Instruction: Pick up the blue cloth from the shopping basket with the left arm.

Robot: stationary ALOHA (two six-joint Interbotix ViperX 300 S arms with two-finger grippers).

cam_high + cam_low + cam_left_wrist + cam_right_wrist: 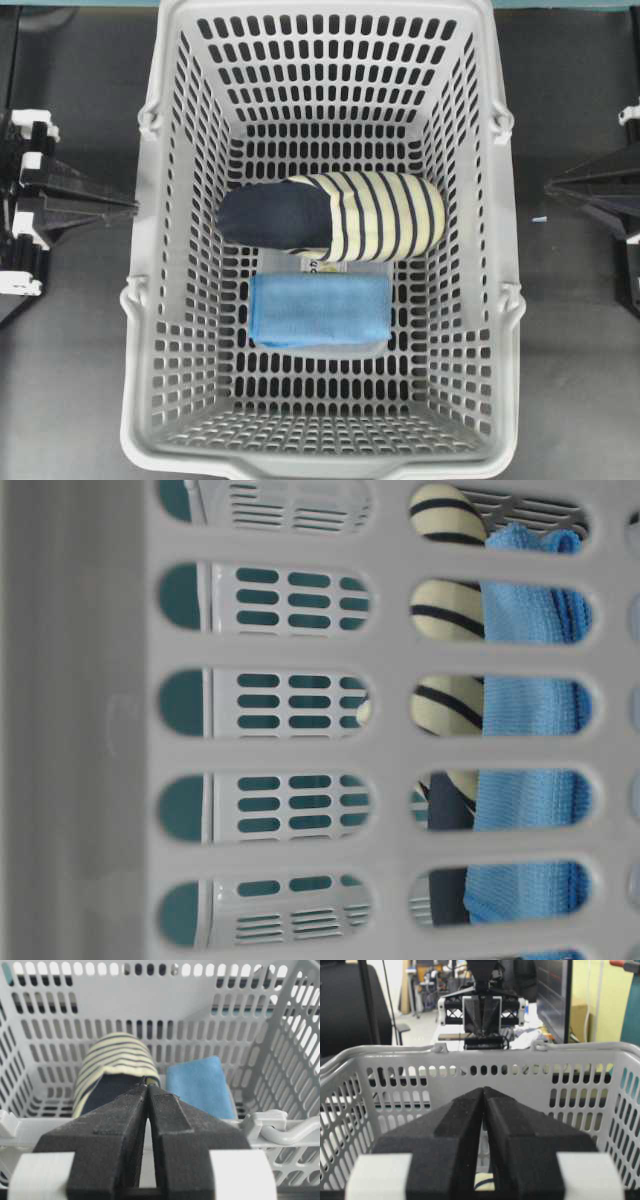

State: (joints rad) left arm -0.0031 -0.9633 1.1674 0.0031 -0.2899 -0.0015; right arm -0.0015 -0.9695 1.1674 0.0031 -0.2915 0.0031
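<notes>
The blue cloth (319,310) lies folded flat on the floor of the grey shopping basket (140,330), just in front of a navy and cream-striped slipper (335,217). The cloth (199,1085) shows again in the left wrist view, right of the slipper (114,1062), and through the wall slots in the table-level view as the same cloth (530,810). My left gripper (132,207) waits outside the basket's left wall, shut and empty; its tips (147,1086) meet above the rim. My right gripper (552,186) sits outside the right wall, shut too, tips (483,1090) touching.
The basket's lattice walls (150,1020) rise around the items, with handle hinges (148,118) on the rim. A clear lidded box (370,350) lies under the cloth. Dark tabletop (70,380) flanks the basket. The other arm (481,1010) faces the right wrist camera.
</notes>
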